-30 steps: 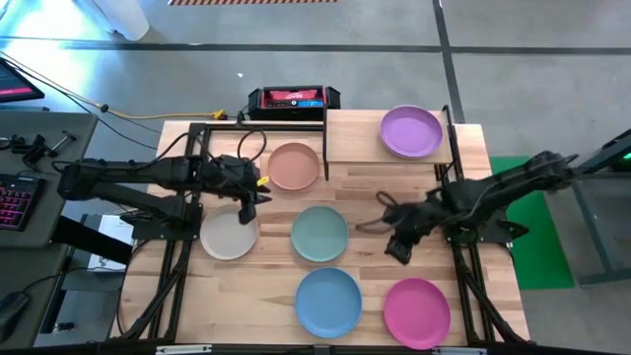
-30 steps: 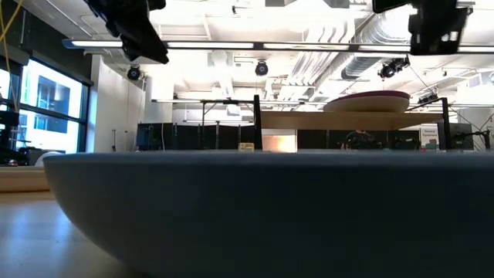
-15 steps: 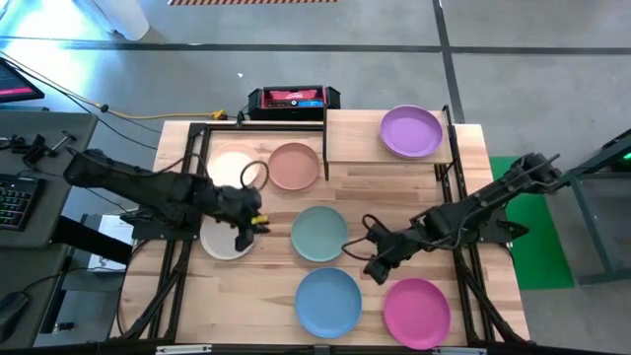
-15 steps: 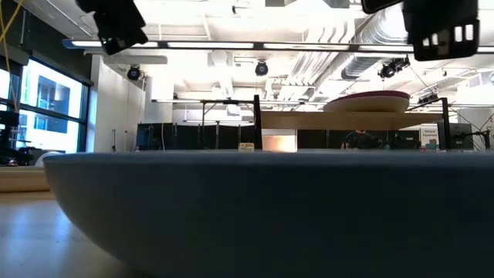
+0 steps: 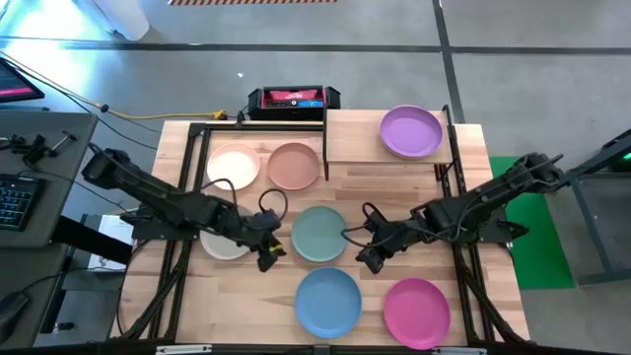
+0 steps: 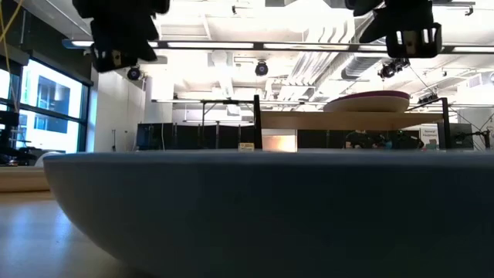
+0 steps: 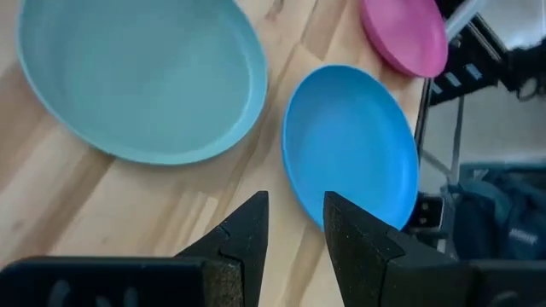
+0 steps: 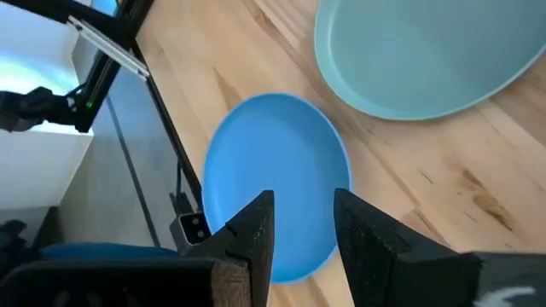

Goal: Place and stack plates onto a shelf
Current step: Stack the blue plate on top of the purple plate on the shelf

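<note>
**A:** Teal-green plate [image 5: 319, 234] sits mid-table with your two grippers flanking it: left gripper [image 5: 268, 254] off its near-left rim, right gripper [image 5: 367, 256] off its near-right rim. Reads to me as both lining up on one plate, or on the blue plate [image 5: 328, 302] just in front.

**B:** Jaw state?

**A:** Both slightly parted, a narrow gap between the fingers, nothing held. You see bare wood and blue plate through each gap in the wrist views.

**B:** Shelf?

**A:** Shelf [image 5: 350, 136] is at the far edge, carrying only the purple plate [image 5: 411, 131] on its right half. Left half is bare, probably kept free for stacking.

**B:** Remaining plates?

**A:** Pale pink plate [image 5: 234, 167] and terracotta plate [image 5: 294, 166] lie left of the shelf, magenta plate [image 5: 416, 312] near right. Cream plate [image 5: 223, 244] is partly under your left arm; can't tell whether it's one or two stacked. All are matte, shallow, same size.
</note>
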`<action>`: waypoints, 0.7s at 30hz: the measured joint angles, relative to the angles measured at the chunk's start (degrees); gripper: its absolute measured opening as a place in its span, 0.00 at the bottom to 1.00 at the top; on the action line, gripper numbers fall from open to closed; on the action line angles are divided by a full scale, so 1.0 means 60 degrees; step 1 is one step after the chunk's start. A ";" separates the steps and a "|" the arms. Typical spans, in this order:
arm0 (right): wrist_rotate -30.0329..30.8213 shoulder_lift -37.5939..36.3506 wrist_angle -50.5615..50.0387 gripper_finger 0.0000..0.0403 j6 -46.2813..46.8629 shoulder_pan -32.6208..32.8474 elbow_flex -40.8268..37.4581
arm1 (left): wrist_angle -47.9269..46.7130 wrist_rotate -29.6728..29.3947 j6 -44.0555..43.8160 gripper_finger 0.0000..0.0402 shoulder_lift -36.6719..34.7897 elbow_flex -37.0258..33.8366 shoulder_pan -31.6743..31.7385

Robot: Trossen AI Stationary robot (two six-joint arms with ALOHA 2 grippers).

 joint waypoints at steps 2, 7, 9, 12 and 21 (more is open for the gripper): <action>-0.0014 -0.0034 -0.0003 0.26 -0.0028 -0.0127 0.0003 | 0.0184 0.0001 -0.0403 0.26 0.0334 0.0003 0.0000; -0.0147 -0.0046 -0.0075 0.26 -0.0046 -0.0354 0.0004 | 0.0904 0.0138 -0.1233 0.26 0.1139 -0.0005 -0.0029; -0.0287 -0.0047 -0.0151 0.26 -0.0258 -0.0401 0.0004 | 0.1371 0.0179 -0.1478 0.26 0.1473 0.0011 -0.0067; -0.0464 -0.0072 -0.0146 0.26 -0.0526 -0.0441 0.0007 | 0.1655 0.0184 -0.1792 0.26 0.1895 0.0006 -0.0171; -0.0475 -0.0072 -0.0500 0.26 -0.0781 -0.0458 0.0007 | 0.2529 0.0193 -0.2480 0.26 0.3024 0.0006 -0.0585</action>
